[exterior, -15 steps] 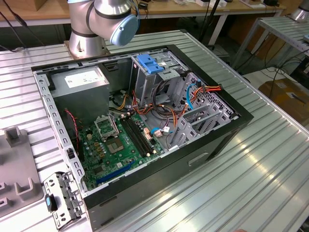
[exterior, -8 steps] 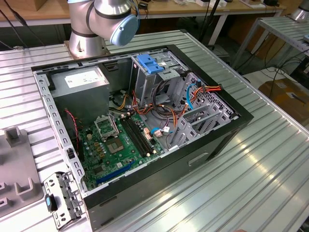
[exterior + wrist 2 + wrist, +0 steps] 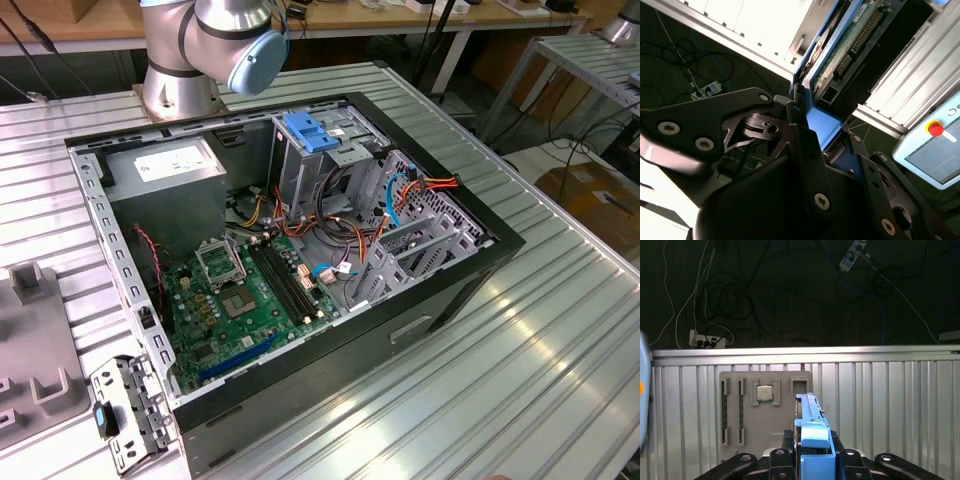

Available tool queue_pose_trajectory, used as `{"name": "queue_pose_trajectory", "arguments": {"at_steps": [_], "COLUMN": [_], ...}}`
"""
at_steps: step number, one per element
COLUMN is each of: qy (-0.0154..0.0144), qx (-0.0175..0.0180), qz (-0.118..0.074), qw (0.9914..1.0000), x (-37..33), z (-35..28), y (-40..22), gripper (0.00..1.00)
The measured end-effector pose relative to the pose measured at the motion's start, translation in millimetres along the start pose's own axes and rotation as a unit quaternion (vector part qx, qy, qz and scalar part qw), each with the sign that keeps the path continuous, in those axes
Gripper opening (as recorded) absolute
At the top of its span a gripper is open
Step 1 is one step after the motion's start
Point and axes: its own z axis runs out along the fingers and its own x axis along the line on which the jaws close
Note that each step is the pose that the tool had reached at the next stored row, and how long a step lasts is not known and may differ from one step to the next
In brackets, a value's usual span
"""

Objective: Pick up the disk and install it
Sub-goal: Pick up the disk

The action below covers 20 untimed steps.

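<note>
We see one flat dark metal hard disk with blue plastic rails [image 3: 811,415] clamped edge-on between the single black gripper's [image 3: 812,446] closed jaws in both wrist views, ribbed metal table [image 3: 890,405] beyond, one open black computer case [image 3: 300,395] centre of the exterior view.

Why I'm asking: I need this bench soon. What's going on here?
A robot arm's gripper has its jaws closed on the disk, a drive with blue side rails. It is held on edge above the ribbed metal table, near a grey tray holding a chip. In the exterior view the open computer case lies on the table. The disk is not yet installed.
</note>
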Motion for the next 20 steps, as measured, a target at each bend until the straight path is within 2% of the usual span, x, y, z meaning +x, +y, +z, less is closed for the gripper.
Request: {"name": "queue_pose_trajectory", "arguments": {"at_steps": [8,20], "qy": [0.0,0.0], "qx": [0.0,0.0], "qz": [0.0,0.0], "qw": [1.0,1.0], "x": [0.0,-0.4], "z": [-0.2,-0.2], "y": [-2.5,-16.3], "gripper": [0.37,0.37]}}
